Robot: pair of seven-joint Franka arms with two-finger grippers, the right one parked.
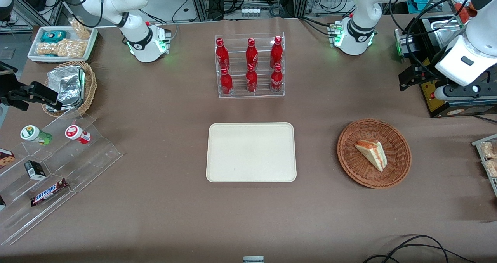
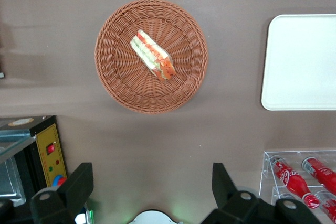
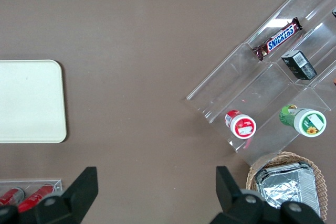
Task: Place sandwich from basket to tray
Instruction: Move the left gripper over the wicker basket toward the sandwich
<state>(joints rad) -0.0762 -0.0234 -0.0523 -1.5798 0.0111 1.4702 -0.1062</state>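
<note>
The sandwich (image 1: 372, 154), a pale wedge with orange and green layers, lies in the round reddish-brown basket (image 1: 349, 168) toward the working arm's end of the table. The cream tray (image 1: 251, 152) sits bare beside the basket, mid-table. My gripper (image 1: 407, 80) hangs high above the table, farther from the front camera than the basket, near a black-and-yellow box. In the left wrist view the gripper (image 2: 151, 181) is open with nothing between its fingers (image 2: 79, 184). That view looks down on the sandwich (image 2: 152, 56), the basket (image 2: 113, 77) and the tray (image 2: 302, 61).
A clear rack of red bottles (image 1: 250, 67) stands farther back than the tray. The black-and-yellow box (image 1: 440, 98) sits close to my gripper. A stepped acrylic stand with snacks (image 1: 50, 166), a tan basket with foil packets (image 1: 72, 86) and a white snack tray (image 1: 62, 44) lie toward the parked arm's end.
</note>
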